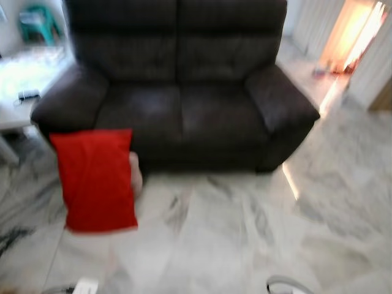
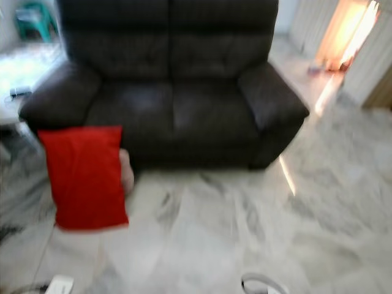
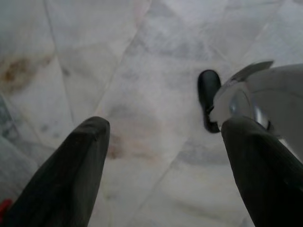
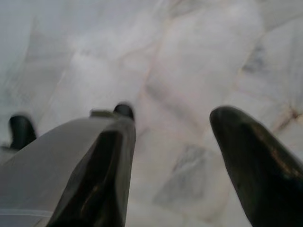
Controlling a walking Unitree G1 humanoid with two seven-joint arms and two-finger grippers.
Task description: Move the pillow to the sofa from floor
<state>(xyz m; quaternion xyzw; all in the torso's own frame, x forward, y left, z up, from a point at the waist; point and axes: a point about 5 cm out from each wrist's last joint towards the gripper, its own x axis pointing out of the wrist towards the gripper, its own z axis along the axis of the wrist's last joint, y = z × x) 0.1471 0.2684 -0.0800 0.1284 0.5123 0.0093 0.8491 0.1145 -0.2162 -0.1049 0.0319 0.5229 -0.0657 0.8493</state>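
white marble floor (image 1: 233,233), low white table (image 1: 15,113) at left, green chair (image 1: 38,23) behind, warm doorway light (image 1: 355,33)

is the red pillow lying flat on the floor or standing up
Standing up: the red pillow rests on its lower edge on the marble floor, propped against the dark sofa front by its armrest.

red pillow (image 2: 86,176) upright on floor (image 2: 245,226) | leaning against dark sofa (image 2: 171,79)

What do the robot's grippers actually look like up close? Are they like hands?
Not like hands. Each gripper, left and right, has two long, smooth black fingers that taper to rounded tips, with no joints like a thumb's. Pale silver-grey casing sits beside them. No cables or markings can be made out.
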